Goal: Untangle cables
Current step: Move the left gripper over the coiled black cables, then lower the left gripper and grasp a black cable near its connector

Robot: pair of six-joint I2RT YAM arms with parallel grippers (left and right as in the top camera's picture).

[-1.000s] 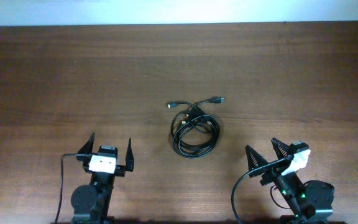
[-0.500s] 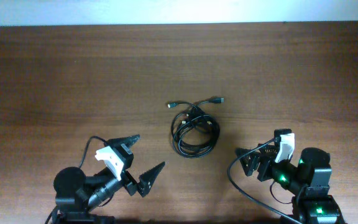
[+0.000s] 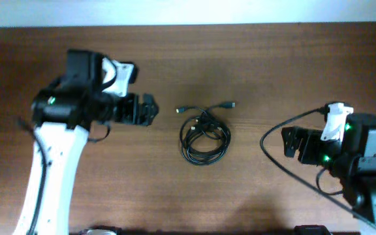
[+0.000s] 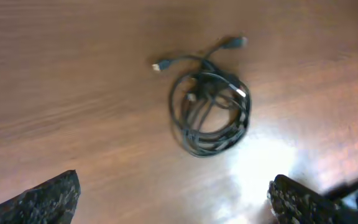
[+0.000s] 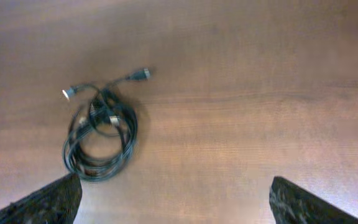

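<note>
A bundle of thin black cables [image 3: 205, 136] lies coiled on the brown table, with two plug ends [image 3: 226, 105] sticking out at its far side. It also shows in the left wrist view [image 4: 209, 109] and in the right wrist view [image 5: 100, 134]. My left gripper [image 3: 147, 109] is raised left of the bundle, open and empty; its fingertips frame the bottom of its wrist view [image 4: 174, 198]. My right gripper [image 3: 291, 141] is raised right of the bundle, open and empty [image 5: 175, 198]. Neither touches the cables.
The wooden table [image 3: 273, 72] ends at a white wall strip along the far edge. My left arm's white link [image 3: 47, 176] reaches up the left side. A black cable [image 3: 286, 189] loops off my right arm.
Both arms have risen from their folded rest at the front edge. The left gripper swung up and out to the bundle's left; the right rose to its right. The cables have not moved.
</note>
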